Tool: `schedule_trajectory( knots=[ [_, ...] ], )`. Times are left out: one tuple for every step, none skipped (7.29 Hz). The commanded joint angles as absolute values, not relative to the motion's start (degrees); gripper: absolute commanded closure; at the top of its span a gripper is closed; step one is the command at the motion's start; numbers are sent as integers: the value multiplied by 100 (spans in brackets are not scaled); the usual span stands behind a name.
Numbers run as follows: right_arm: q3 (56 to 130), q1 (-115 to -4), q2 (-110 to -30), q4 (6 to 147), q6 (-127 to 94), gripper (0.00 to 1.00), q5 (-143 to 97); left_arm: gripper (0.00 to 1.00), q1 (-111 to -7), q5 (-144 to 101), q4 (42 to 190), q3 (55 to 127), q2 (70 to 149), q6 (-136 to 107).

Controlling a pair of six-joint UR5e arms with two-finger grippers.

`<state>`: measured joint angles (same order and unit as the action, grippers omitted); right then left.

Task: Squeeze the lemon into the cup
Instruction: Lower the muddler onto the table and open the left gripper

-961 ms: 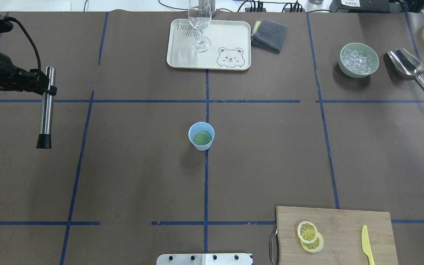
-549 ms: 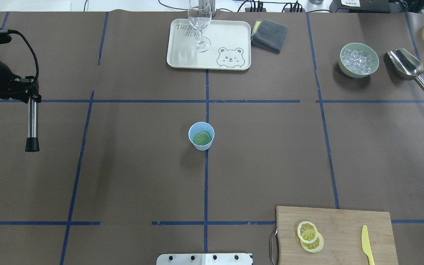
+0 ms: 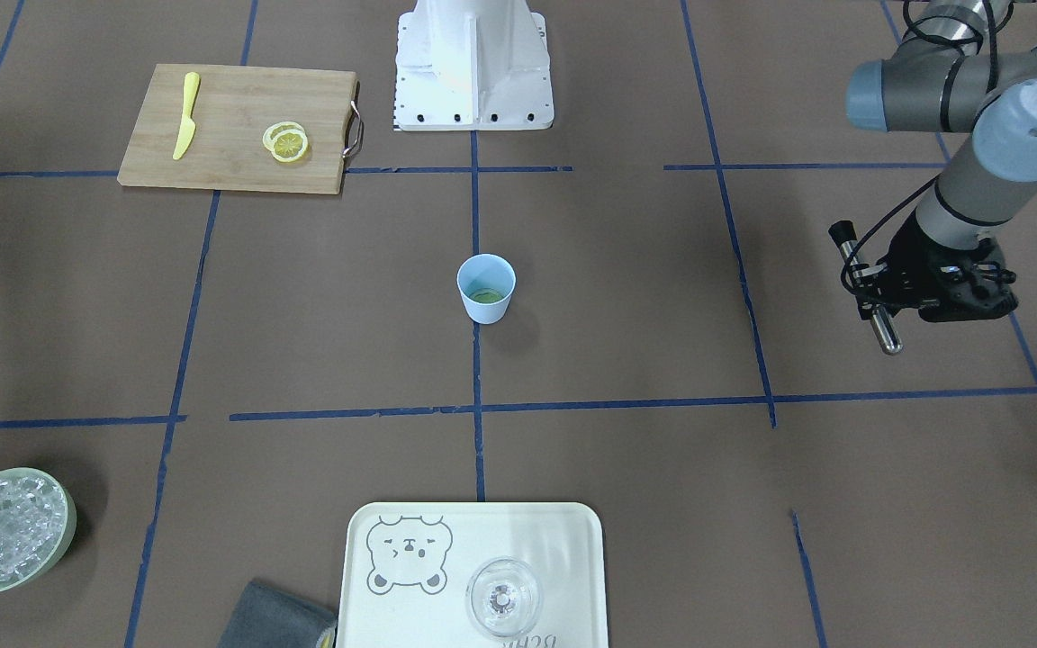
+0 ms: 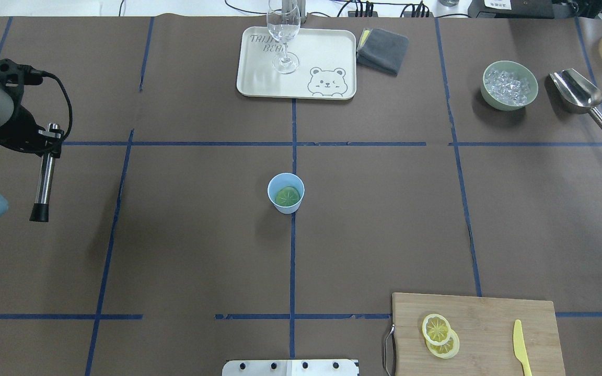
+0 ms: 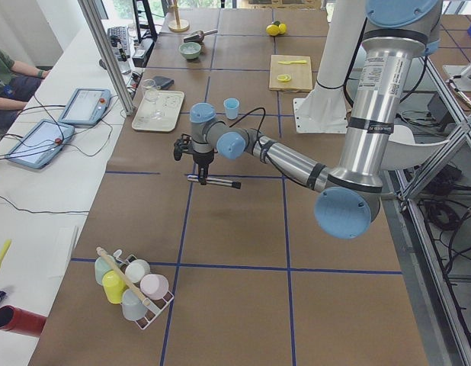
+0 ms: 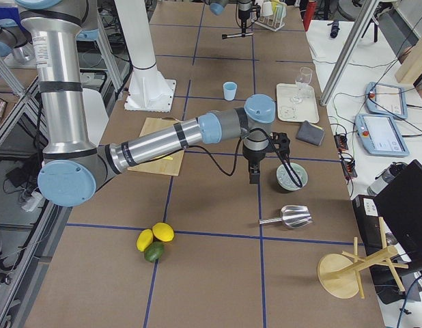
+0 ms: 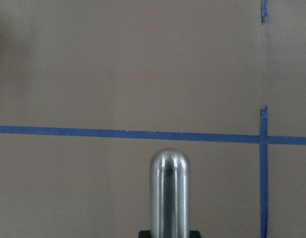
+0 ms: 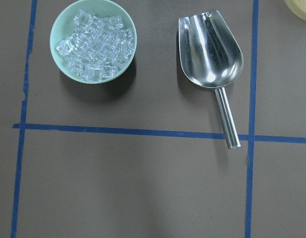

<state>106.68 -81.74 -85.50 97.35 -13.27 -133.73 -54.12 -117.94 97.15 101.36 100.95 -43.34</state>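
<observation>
The pale-blue cup stands upright at the table's middle, also in the front view. A round segmented slice that looks greenish lies in its bottom. Two lemon slices overlap on the wooden cutting board. My left gripper is far left of the cup, shut on a steel muddler with a black tip, held above the table. The left wrist view shows its rounded steel end. My right gripper shows only in the exterior right view, above the ice bowl; it is open.
A yellow plastic knife lies on the board. At the back stand a cream tray with a clear glass, a grey cloth, a green bowl of ice and a steel scoop.
My left gripper has moved left and slightly nearer with the muddler, and its wrist has turned. The cup and lemon slices have not moved.
</observation>
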Motion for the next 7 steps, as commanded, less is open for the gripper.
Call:
schedule_trajectory(
  knots=[
    [10661, -8174, -8552, 9738, -1318, 0, -13368, 100, -4846, -11716, 9712, 10020, 10221, -4866],
    [10661, -8174, -8552, 9738, -1327, 0, -13368, 100, -4782, -11707, 9729, 9898, 10239, -4930],
    [10661, -8174, -8560, 9738, -1327, 0, -13368, 100, -4781, -11716, 9729, 9809, 10239, -4931],
    [10670, -8174, -8561, 9738, -1327, 0, -13368, 100, -4781, -11716, 9756, 9695, 10239, -4931],
    [10670, -8174, -8561, 9738, -1327, 0, -13368, 100, -4781, -11725, 9773, 9633, 10248, -4931],
    [10670, -8174, -8561, 9730, -1327, 0, -13368, 73, -4773, -11725, 9773, 9555, 10300, -4931],
    [10687, -8174, -8561, 9738, -1327, 0, -13368, 1, -4772, -11725, 9782, 9432, 10362, -4922]
  ],
)
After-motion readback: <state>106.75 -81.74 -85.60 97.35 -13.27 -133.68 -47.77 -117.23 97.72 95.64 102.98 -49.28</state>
